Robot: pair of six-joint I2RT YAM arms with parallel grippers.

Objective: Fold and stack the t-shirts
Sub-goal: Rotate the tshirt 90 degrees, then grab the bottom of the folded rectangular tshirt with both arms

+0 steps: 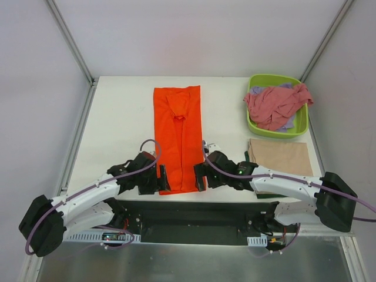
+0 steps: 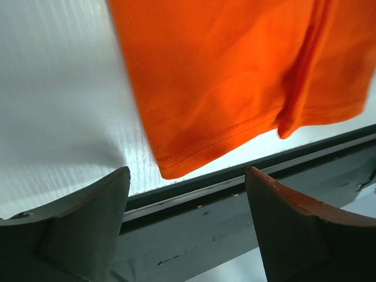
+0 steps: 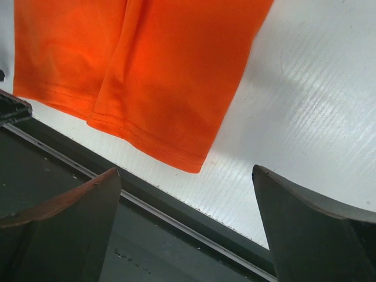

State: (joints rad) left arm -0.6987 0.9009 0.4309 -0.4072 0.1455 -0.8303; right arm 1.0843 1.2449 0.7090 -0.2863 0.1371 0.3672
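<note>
The bright orange t-shirt (image 1: 178, 135) lies flat in a long narrow strip down the middle of the white table (image 1: 117, 129), both sides folded in. Its hem reaches the near edge. My left gripper (image 1: 163, 179) is open and empty at the hem's left corner (image 2: 170, 167). My right gripper (image 1: 199, 177) is open and empty at the hem's right corner (image 3: 197, 164). A folded tan t-shirt (image 1: 280, 157) lies at the near right, on a dark green one (image 1: 267, 195). Dusty pink (image 1: 275, 106) and lavender (image 1: 286, 124) t-shirts are bunched in the tub.
A lime-green plastic tub (image 1: 277, 130) stands at the back right of the table. The table's dark front rail (image 2: 247, 176) runs just under both grippers and also shows in the right wrist view (image 3: 176, 211). Grey walls close in the left and right sides.
</note>
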